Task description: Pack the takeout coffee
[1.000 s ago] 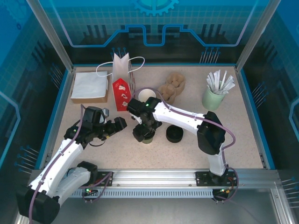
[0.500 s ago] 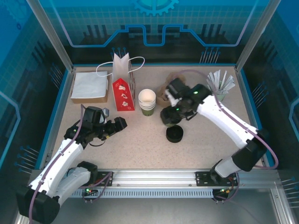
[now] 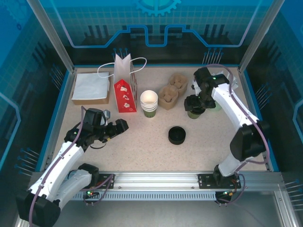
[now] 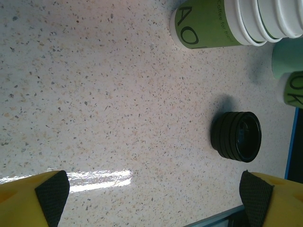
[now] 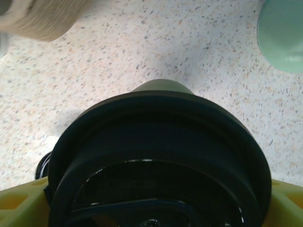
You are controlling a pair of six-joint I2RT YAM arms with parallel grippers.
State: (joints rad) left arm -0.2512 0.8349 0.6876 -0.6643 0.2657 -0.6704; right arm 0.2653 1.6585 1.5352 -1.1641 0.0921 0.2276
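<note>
**Lidded coffee in the right gripper, between carrier and mint cup**

The right gripper (image 3: 195, 105) is closed around the takeout coffee (image 3: 194, 114), a green cup with a black lid, at the far right of the table (image 3: 142, 151). Whether its base touches the tabletop cannot be told. Just to its right stands the mint cup (image 5: 284, 38), with the right arm reaching across it in the top view. To its left, with a strip of bare table between, lies the brown pulp carrier (image 3: 171, 92). Further left is a stack of white-rimmed green cups (image 3: 149, 100), then a red printed pack (image 3: 124, 96) in front of a white paper bag (image 3: 124, 68) with handles. White napkins (image 3: 90, 86) lie in the far left corner. A stack of black lids (image 3: 177, 135) stands alone mid-table, well apart from the held cup.

The left gripper (image 3: 118, 128) hangs over bare table near the left side, its jaws wide apart with nothing between them.

The right wrist view shows the lid close up, a yellow finger at each lower corner and a sliver of green wall beyond it. The top view hides that lid under the gripper. The left wrist view shows the cup stack side-on with its green lettering, the ribbed sides of the lids, and the edge of the held cup beside the mint cup.
</note>
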